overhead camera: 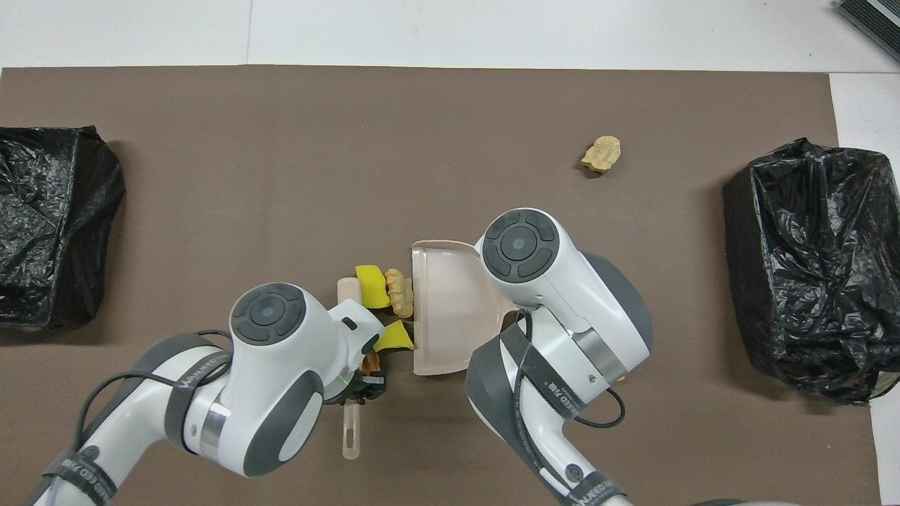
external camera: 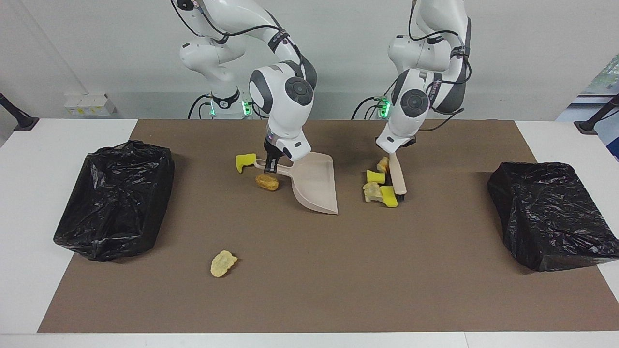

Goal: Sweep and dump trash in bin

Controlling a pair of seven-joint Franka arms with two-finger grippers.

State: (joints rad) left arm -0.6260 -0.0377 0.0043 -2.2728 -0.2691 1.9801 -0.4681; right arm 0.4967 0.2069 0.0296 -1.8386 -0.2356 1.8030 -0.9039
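**Four scraps are sitting at the dustpan's mouth**

The left gripper point(external camera: 393, 153) is clamping its fingers on the beige wooden-handled brush point(external camera: 398, 176). The right gripper point(external camera: 269, 163) is pinching the handle of the beige plastic dustpan point(external camera: 314, 186), which is resting on the brown mat point(external camera: 309, 290) at the centre of the frame.

The trash point(external camera: 377, 186) in hand is bunching between the brush and the pan's open lip, just beside it in the overhead view. To finish the step well, the brush should probably be travelling low and straight into the mouth. The pan should be staying pressed flat, so that no scrap is slipping under the lip or round the bristle ends.

Counting the scraps gives seven:
- four in this cluster;
- a yellow sponge chunk point(external camera: 245, 162) and a brown bread-like piece point(external camera: 267, 182), both lying by the pan's handle;
- a pale lump point(external camera: 223, 263) low in the facing view, toward the right arm's end.

There are two black-bagged bins point(external camera: 116, 198), one at each end of the table, plus one brush and one dustpan.
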